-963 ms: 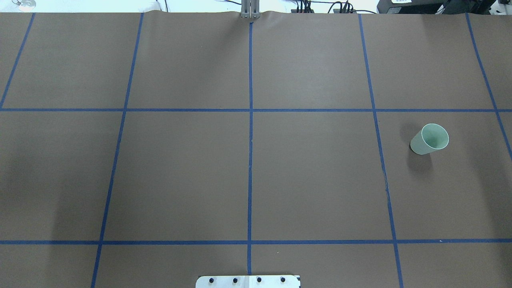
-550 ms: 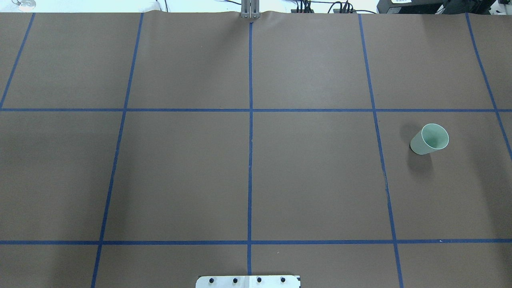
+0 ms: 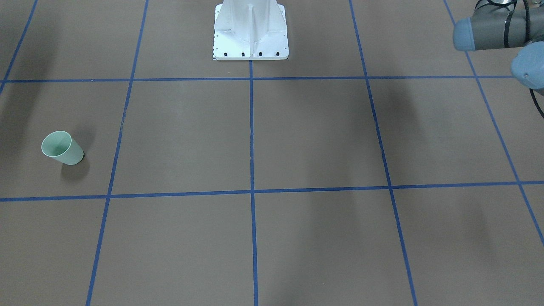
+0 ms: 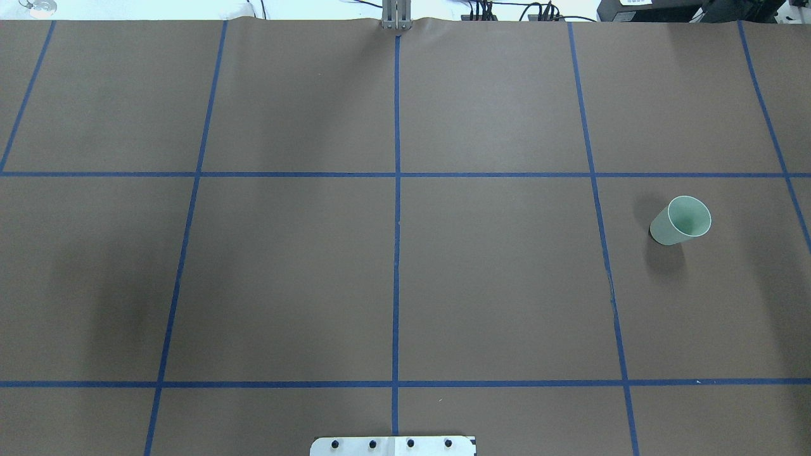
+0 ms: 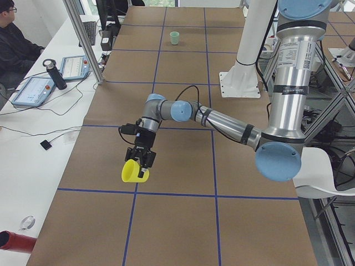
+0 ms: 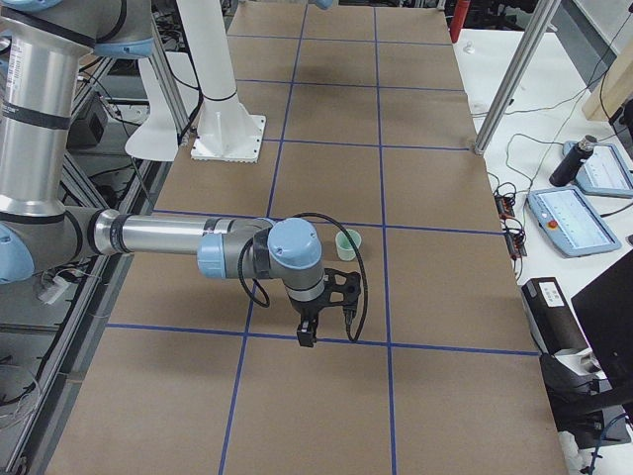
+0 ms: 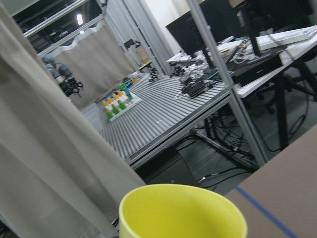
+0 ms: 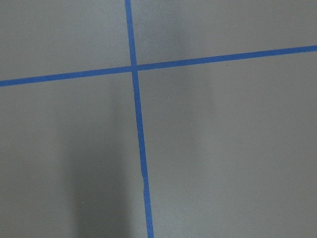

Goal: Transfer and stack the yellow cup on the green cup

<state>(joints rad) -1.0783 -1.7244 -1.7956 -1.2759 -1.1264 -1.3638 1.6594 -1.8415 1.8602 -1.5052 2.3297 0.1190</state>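
Note:
The green cup (image 4: pixel 680 220) stands upright on the table's right side, and it also shows in the front view (image 3: pixel 63 148), far off in the left view (image 5: pixel 175 37) and in the right view (image 6: pixel 348 243). The yellow cup (image 5: pixel 133 171) hangs tilted at my left gripper (image 5: pixel 141 160), above the table near its left end. Its rim fills the bottom of the left wrist view (image 7: pixel 182 210). That gripper is closed on the cup. My right gripper (image 6: pixel 307 336) points down over the table, just in front of the green cup. I cannot tell its state.
Blue tape lines (image 4: pixel 396 253) divide the brown table. The white robot base (image 3: pixel 250 29) stands at the near edge. A metal post (image 5: pixel 83 39), tablets and a bottle (image 5: pixel 55 73) stand beside the table, where an operator (image 5: pixel 14 39) sits.
The green cup has not moved. My left gripper has moved and turned, and a faint shadow on the table's left side has shifted a little.

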